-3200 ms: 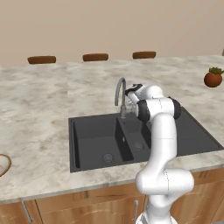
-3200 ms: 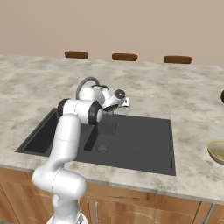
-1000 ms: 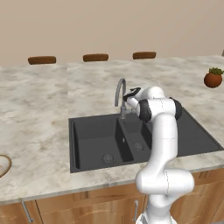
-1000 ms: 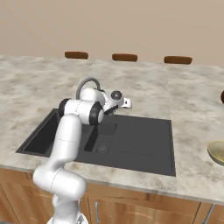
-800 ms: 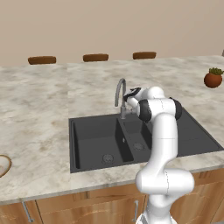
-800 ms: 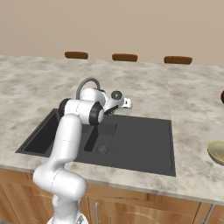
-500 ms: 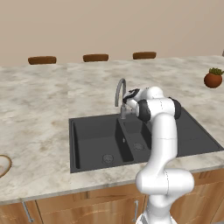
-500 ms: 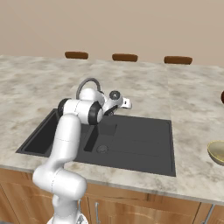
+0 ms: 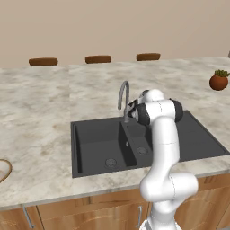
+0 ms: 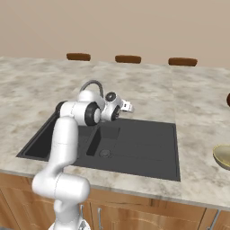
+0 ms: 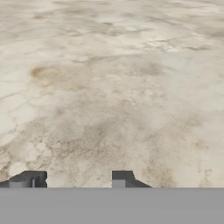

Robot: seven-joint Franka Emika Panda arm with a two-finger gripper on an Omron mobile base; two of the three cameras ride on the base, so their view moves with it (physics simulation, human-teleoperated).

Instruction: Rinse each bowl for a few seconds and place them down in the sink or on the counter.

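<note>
Visibly, two bowls flank one sink; jaws spread, pinching nothing.

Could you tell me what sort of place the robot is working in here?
Most likely a kitchen, rendered: a black double-basin sink with a gooseneck tap is set into a marbled stone counter over wooden cabinets, with a potted plant on top.

Shallow bowl cut by left edge, olive bowl by right edge. Arm hides tap base and part of sink. Gripper jaws open, empty.
</note>
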